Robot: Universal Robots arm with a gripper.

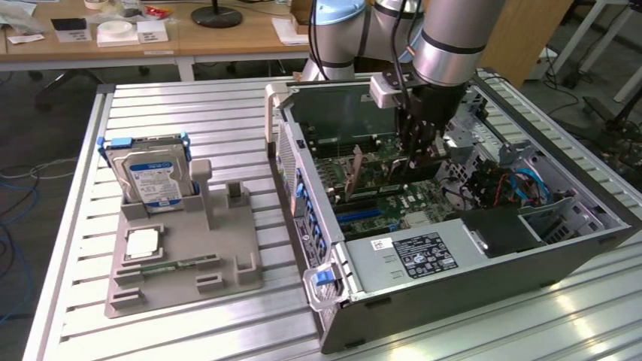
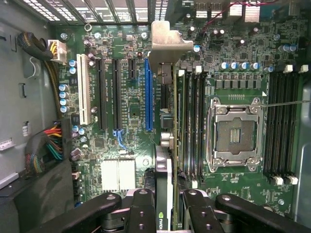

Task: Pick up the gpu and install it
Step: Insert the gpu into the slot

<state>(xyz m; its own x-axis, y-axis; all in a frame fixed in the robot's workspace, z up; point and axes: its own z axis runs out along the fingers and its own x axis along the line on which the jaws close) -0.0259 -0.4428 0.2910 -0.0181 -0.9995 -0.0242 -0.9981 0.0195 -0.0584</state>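
Note:
The gpu (image 2: 167, 145) appears edge-on in the wrist view, a thin card with a silver end bracket (image 2: 167, 41) at its far end. My gripper (image 2: 167, 201) is shut on it, one black finger (image 2: 142, 204) on each face. The card hangs upright over the green motherboard (image 2: 131, 111), beside the long blue slot (image 2: 148, 94) and not seated in it. In the exterior view my gripper (image 1: 419, 154) reaches down into the open computer case (image 1: 452, 301), with the gpu (image 1: 407, 170) just below the fingers.
An empty processor socket (image 2: 235, 136) and memory slots (image 2: 282, 121) lie close by. Cable bundles (image 2: 48, 145) run along the case wall. Outside the case, a grey fixture (image 1: 186, 256) holds a hard drive (image 1: 150, 177), a processor chip (image 1: 143, 242) and a memory stick (image 1: 171, 267).

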